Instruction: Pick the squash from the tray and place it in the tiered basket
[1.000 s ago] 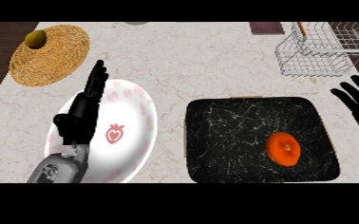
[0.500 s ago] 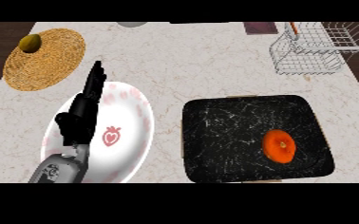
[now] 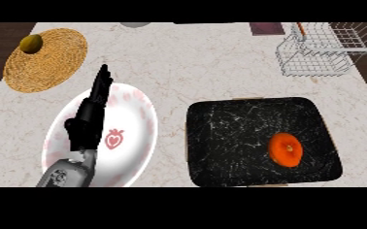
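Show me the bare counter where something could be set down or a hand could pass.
Widest bare counter: between the woven mat, white plate, black tray and wire basket. A narrower lane runs between plate and tray. Crowded: the left hand lies over the plate; the squash fills the tray's right side.

I am seeing only my left hand (image 3: 87,121) and its forearm (image 3: 66,173). The hand is showing as matte black, slim and long-fingered, with a blocky black wrist section. The forearm below it is showing as a rounded grey shell with darker markings on its surface.
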You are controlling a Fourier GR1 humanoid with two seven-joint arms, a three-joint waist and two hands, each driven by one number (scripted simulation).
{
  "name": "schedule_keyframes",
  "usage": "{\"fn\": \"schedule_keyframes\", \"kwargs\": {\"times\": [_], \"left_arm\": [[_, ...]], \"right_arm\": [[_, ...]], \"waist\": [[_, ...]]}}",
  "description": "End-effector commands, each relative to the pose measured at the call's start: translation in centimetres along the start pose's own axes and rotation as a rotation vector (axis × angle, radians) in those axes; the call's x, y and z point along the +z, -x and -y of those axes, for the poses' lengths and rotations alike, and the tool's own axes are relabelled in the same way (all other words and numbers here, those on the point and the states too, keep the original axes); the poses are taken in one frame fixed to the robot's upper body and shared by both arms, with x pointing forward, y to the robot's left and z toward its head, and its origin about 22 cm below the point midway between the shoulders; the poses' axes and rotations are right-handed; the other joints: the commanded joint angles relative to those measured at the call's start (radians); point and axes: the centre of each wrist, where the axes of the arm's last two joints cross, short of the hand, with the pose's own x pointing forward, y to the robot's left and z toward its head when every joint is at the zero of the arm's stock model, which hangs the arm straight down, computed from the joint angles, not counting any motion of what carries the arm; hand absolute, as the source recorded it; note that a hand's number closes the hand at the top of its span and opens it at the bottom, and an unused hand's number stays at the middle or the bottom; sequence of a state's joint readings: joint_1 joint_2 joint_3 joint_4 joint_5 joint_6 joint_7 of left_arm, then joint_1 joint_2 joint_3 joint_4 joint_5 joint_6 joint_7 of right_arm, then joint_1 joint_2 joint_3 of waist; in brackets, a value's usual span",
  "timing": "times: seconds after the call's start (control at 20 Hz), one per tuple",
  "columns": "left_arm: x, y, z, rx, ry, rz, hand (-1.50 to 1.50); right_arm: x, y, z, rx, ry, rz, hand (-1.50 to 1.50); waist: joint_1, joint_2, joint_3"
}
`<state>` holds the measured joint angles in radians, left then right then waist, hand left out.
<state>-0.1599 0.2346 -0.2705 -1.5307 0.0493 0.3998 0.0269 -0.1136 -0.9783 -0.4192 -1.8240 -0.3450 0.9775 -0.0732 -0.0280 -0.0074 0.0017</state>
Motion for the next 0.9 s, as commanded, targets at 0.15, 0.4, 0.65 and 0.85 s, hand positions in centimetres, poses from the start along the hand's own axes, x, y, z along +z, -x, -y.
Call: {"fn": "schedule_keyframes", "kwargs": {"times": [0.15,0.4,0.65,0.85], "left_arm": [[-0.5,0.6,-2.5,0.014,0.029,0.018,0.0],[-1.2,0.0,-0.3,0.006,0.033,0.019,0.0],[-0.8,-0.3,1.0,-0.001,0.019,0.009,0.0],[-0.2,-0.1,0.2,0.004,0.03,-0.008,0.0]], "right_arm": [[-1.8,-1.2,-5.6,0.13,-0.071,-0.038,-1.5],[-2.0,-2.2,-5.7,0.179,-0.122,-0.057,-1.5],[-1.9,-2.0,-7.0,0.192,-0.188,-0.149,-1.5],[-2.1,-1.7,-7.0,0.22,-0.246,-0.212,-1.5]], "waist": [[0.026,0.007,-0.001],[0.025,0.007,-0.002],[0.025,0.007,-0.001],[0.03,0.008,-0.001]]}}
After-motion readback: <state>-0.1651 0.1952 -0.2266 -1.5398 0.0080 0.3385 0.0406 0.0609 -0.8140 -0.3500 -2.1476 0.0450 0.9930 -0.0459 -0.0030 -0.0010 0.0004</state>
